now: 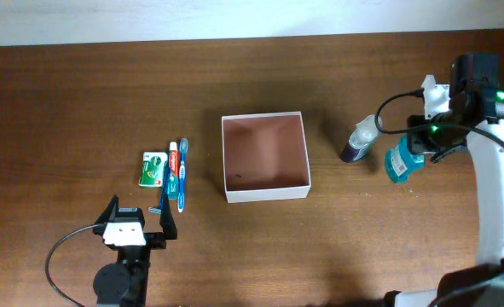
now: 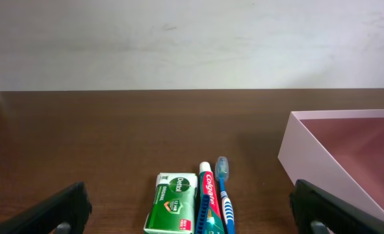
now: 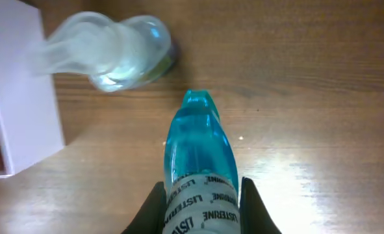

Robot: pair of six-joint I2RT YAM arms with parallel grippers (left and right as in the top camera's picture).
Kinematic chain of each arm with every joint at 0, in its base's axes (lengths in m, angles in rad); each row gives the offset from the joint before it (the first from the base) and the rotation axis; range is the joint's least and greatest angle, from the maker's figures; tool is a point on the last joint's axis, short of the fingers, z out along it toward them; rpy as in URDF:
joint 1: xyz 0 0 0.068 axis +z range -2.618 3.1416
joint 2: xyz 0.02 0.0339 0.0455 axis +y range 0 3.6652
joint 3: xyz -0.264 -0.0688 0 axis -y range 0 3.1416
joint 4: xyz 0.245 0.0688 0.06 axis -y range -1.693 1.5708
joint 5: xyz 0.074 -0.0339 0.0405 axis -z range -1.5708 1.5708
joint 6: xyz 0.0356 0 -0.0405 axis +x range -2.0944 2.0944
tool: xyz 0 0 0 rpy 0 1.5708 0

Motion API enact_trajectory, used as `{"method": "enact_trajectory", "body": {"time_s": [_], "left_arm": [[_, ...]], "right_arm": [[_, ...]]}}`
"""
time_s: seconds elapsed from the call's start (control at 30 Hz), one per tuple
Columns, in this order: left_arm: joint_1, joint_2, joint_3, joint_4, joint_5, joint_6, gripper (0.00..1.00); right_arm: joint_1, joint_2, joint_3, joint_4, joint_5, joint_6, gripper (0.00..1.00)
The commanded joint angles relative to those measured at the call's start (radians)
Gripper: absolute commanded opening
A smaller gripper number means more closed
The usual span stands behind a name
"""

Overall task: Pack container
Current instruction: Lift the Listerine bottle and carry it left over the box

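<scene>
The container (image 1: 264,149) sits mid-desk with nothing packed, so all six items are left. Near the right edge, my right claw (image 3: 203,205) pinches the mouthwash (image 3: 198,143) beside the pump bottle (image 1: 358,141). By the front edge, my left claw (image 1: 139,215) gapes wide and empty. Soap (image 1: 153,169), toothpaste (image 1: 173,166), toothbrush and razor wait.

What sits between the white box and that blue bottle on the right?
Just one small purple bottle with a pale pump top. The overhead view shows it.

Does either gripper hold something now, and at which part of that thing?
The right gripper holds the blue Listerine bottle, clamped on both sides of its cap. The left gripper is open and holds nothing.
</scene>
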Motion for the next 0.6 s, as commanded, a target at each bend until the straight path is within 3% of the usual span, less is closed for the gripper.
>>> {"method": "enact_trajectory", "body": {"time_s": [0.0,0.23,0.33,0.57], "left_arm": [[-0.004,-0.008,-0.006,0.003,-0.011,0.008,0.99],[-0.004,-0.008,-0.006,0.003,-0.011,0.008,0.99],[-0.004,-0.008,-0.006,0.003,-0.011,0.008,0.99],[-0.004,-0.008,-0.006,0.003,-0.011,0.008,0.99]], "right_arm": [[0.003,-0.071,0.100,-0.055,-0.054,0.063,0.06],[0.005,-0.112,0.247,-0.206,-0.153,0.093,0.06],[0.025,-0.133,0.276,-0.225,-0.158,0.177,0.04],[0.241,-0.137,0.286,-0.198,-0.149,0.276,0.04]]}}
